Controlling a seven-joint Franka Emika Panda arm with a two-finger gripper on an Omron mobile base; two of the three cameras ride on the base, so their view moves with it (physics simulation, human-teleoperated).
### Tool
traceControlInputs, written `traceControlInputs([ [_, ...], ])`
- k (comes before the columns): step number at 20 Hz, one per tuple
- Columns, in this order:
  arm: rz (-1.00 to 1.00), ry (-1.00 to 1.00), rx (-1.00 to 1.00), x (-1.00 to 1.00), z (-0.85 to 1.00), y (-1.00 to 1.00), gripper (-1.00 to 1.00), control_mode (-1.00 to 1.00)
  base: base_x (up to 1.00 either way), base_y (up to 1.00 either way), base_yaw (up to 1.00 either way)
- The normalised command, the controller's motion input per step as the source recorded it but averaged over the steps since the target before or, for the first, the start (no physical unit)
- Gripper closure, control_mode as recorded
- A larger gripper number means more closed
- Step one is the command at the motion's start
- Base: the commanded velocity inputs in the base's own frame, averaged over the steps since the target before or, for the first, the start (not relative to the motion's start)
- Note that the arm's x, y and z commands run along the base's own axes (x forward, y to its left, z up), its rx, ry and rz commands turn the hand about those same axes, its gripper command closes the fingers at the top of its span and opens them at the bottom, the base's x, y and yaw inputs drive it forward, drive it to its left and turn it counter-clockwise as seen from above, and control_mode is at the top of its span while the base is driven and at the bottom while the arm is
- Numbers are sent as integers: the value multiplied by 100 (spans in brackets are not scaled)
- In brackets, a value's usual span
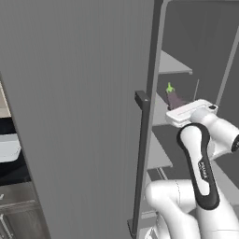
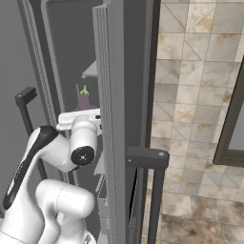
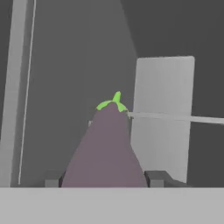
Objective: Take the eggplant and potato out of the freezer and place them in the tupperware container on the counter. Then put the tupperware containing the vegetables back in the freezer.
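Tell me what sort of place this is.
Probably a home kitchen, rendered: a tall grey freezer stands open with shelves inside, an eggplant is held in the gripper, and a tan tiled wall runs beside it.

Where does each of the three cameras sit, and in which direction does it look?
Left base view: behind the arm's left, facing the freezer door; white arm lower right.
Right base view: behind its right, along the door edge; arm lower left.
Hand view: on the hand, looking along the gripper; finger tips flank the eggplant.
Shared: all three show the eggplant held in the gripper.
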Motion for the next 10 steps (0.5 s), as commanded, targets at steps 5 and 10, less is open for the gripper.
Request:
traceControlInputs([
  [5,-1,0,0,-89,69,-1,100,-100,0,0,0],
  [10,-5,1,0,-88,50,0,100,-100,0,0,0],
])
